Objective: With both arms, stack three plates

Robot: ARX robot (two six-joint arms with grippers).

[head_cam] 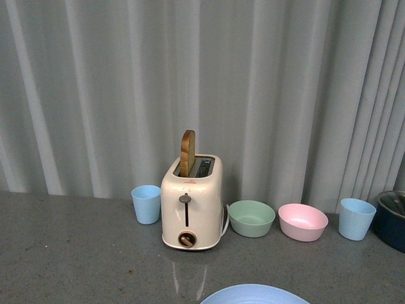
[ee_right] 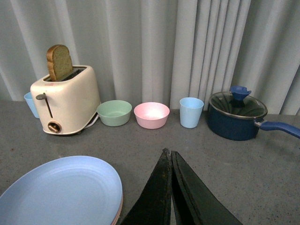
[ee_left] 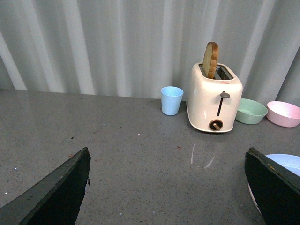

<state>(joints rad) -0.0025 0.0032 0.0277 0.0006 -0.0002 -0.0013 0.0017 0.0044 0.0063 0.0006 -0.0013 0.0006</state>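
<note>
grey speckled counter (head_cam: 76, 253), curtain (head_cam: 95, 88) behind. cream toaster (head_cam: 192, 202), bread slice (head_cam: 187, 153) upright in slot. light blue plate (ee_right: 61, 192) at near edge, topmost; pink rim (ee_right: 118, 212) beneath. dark blue lidded pot (ee_right: 236, 115). green bowl (head_cam: 251, 218), pink bowl (head_cam: 302, 221), two blue cups (head_cam: 146, 204) (head_cam: 356, 218). left gripper (ee_left: 164, 187) fingers spread wide, empty. right gripper (ee_right: 171, 161) fingers pressed together, empty.

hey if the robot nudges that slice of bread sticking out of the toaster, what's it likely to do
The bread slice stands tall and leans in the toaster slot, so it would probably tilt or wobble rather than slide. It looks light and porous, likely crumbly, so a hard nudge might dent it.
</note>
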